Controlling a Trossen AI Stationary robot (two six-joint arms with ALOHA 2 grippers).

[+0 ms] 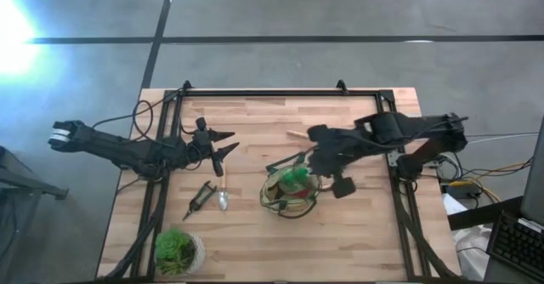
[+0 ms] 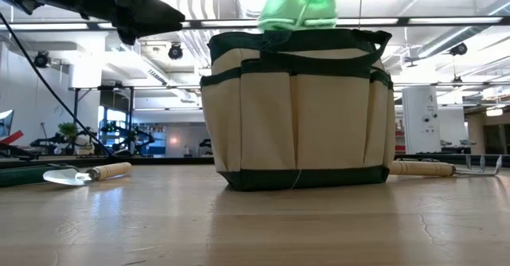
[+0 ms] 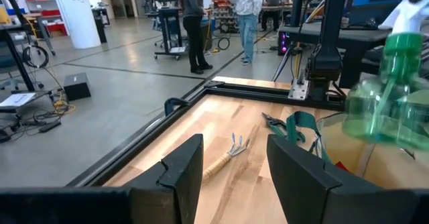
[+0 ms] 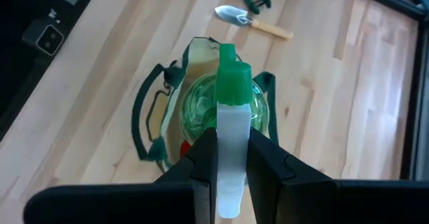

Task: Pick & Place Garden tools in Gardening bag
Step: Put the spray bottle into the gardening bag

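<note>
Right pincer grips the spray bottle above the gardening bag; left pincer gapes beside the bag, trowel and pruners nearby.

Spray bottle is held above the bag; trowel and pruners lie left of it; plant front-left.

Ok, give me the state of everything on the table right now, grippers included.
spray bottle: upright, lower part just above the bag, nozzle held by the right gripper
gardening bag: standing upright, top open
right gripper: shut on the nozzle
left gripper: open, empty
trowel: lying on the table
pruners: lying beside the trowel
rake fork: lying on the table
</note>
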